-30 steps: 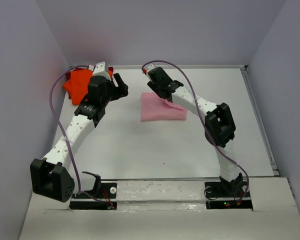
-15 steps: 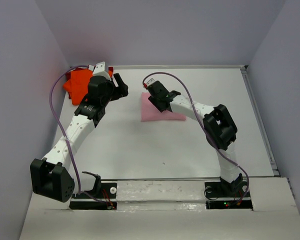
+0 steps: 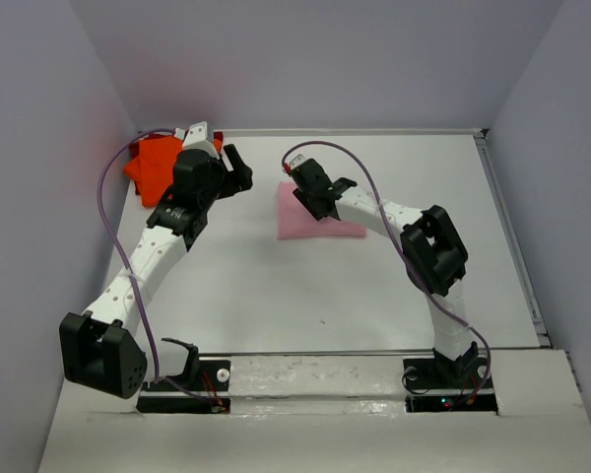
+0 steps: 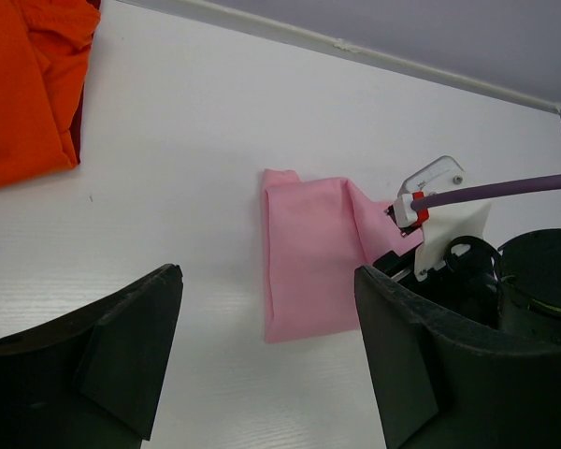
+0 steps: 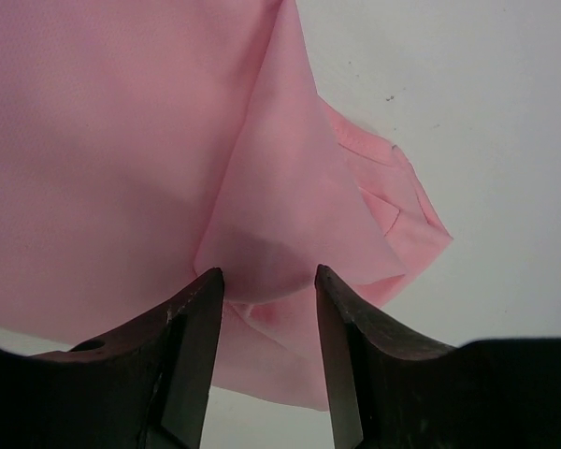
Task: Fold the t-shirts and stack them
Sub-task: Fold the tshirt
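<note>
The light pink t-shirt (image 3: 320,225) lies partly folded at the middle back of the table; it also shows in the left wrist view (image 4: 309,262). My right gripper (image 3: 320,200) is low over its top edge, part open over a tented fold of the pink cloth (image 5: 266,253). The bright orange t-shirt (image 3: 150,163) lies bunched in the back left corner, with a dark red edge (image 4: 82,112) showing under it. My left gripper (image 3: 238,169) hovers open and empty between the orange and pink shirts, its jaws wide apart (image 4: 266,274).
Purple-grey walls close in the table at the left, back and right. A raised white rim (image 3: 374,131) runs along the back edge. The right arm's purple cable (image 3: 350,156) arcs above the pink shirt.
My right gripper has moved lower and toward the front of the table over the pink shirt. The left arm has not moved.
</note>
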